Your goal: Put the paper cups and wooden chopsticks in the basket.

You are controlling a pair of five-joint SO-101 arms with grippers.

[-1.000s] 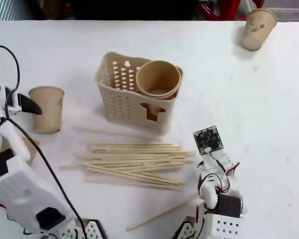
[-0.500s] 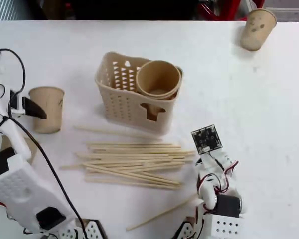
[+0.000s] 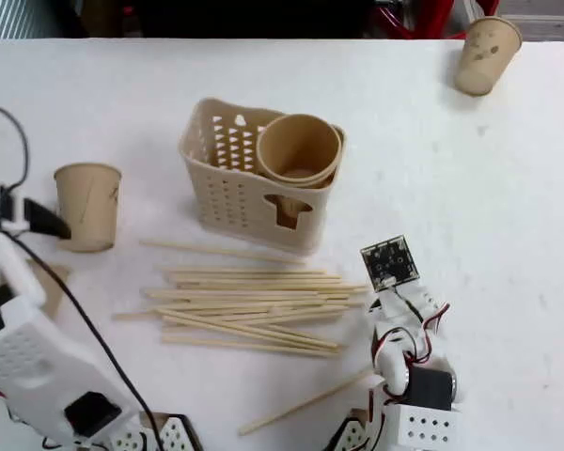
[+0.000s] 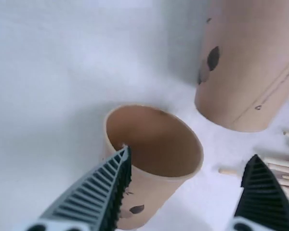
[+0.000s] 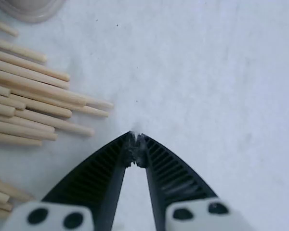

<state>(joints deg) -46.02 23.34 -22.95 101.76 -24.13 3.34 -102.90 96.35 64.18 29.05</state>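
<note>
Chopsticks (image 3: 254, 310) lie in a loose heap on the surface (image 3: 508, 207), just on the arms' side of the basket (image 3: 230, 188), which holds nested paper cups (image 3: 299, 150). Well to the basket's left are two cups (image 3: 87, 205), one lying on its side, and the left tool (image 4: 190, 156) sits beside them, spread wide and gripping nothing. A far cup (image 3: 486, 54) lies on its side well beyond the basket, to its right. The right tool (image 5: 135, 139), pinched tight and empty, rests by the heap's right end.
</note>
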